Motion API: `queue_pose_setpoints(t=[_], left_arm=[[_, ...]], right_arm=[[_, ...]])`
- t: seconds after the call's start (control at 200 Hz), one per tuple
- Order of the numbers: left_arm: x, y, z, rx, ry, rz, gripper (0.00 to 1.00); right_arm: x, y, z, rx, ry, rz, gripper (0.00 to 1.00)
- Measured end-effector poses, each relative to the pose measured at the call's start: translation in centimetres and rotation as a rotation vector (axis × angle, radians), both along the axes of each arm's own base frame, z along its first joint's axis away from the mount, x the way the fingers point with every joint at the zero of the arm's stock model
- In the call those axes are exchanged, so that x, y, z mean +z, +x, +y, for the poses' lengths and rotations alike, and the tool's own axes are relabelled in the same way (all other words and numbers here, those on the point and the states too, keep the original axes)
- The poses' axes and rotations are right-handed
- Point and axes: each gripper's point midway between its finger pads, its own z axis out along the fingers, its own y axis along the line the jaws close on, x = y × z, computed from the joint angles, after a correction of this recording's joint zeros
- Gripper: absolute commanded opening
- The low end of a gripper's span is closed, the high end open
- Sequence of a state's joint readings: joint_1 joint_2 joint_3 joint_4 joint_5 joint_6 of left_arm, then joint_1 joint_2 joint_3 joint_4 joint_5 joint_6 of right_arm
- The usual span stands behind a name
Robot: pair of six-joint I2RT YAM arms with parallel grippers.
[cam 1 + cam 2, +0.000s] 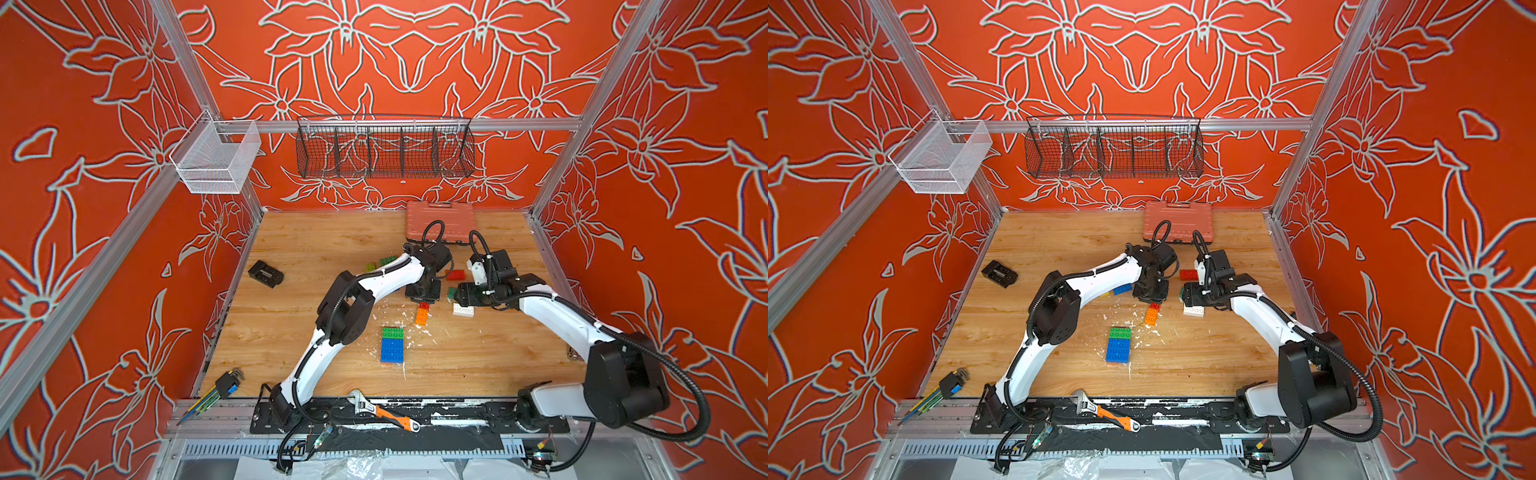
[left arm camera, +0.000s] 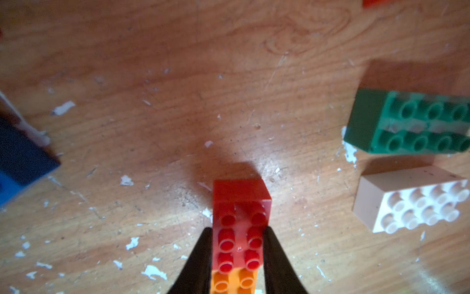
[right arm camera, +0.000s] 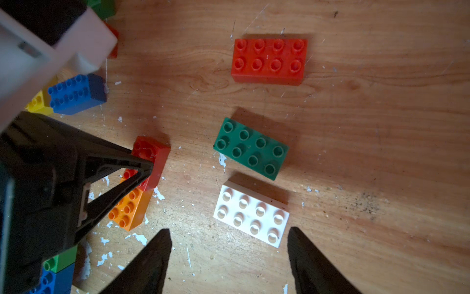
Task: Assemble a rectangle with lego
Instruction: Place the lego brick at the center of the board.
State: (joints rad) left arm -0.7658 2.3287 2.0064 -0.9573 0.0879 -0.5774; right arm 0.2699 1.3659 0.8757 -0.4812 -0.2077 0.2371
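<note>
The wooden tabletop fills the lower middle of both top views. Its grain is scuffed and strewn with white chips, thickest near the centre. Orange-red walls with pale flower outlines close it in on three sides. An aluminium rail across the back carries a white mesh basket at upper left and a black wire basket at centre. A salmon case lies at the table's far edge, and a wrench rests on the bottom frame.

Right of centre, the left gripper is closed narrowly on a red brick. That brick is joined end to end with an orange brick, and both sit on the wood. The right gripper stands wide and holds nothing. A white brick lies just ahead of its tips, with a dark green brick beside it. A green-and-blue slab lies at the centre.
</note>
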Motion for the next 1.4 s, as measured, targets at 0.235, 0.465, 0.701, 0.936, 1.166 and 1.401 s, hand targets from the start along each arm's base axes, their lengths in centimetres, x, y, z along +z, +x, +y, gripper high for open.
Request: queue_pose_setpoints(t=[0.235,0.465,0.701,0.936,1.166,1.401], left_arm=[[0.0,0.0,0.0,0.0,0.0,0.0,0.31],[0.0,0.01,0.02,0.0,0.001,-0.001,0.32],[-0.02,0.12,0.14,0.002,0.008,-0.007,0.32],[-0.03,0.14,0.23,0.003,0.013,-0.008,0.32],[-0.03,0.11,0.19,0.002,0.01,-0.007,0.32],[-0.03,0.09,0.18,0.002,0.01,-0.006,0.37]], right_arm=[[0.0,-0.01,0.0,0.001,-0.001,0.0,0.74],[-0.02,0.0,0.0,0.001,-0.001,0.0,0.74],[-0.05,0.0,0.01,0.002,-0.001,0.001,0.75],[-0.09,-0.01,0.01,0.002,-0.001,0.003,0.75],[-0.17,-0.02,0.01,0.002,-0.002,0.005,0.74],[-0.21,-0.02,0.02,0.002,-0.002,0.006,0.75]])
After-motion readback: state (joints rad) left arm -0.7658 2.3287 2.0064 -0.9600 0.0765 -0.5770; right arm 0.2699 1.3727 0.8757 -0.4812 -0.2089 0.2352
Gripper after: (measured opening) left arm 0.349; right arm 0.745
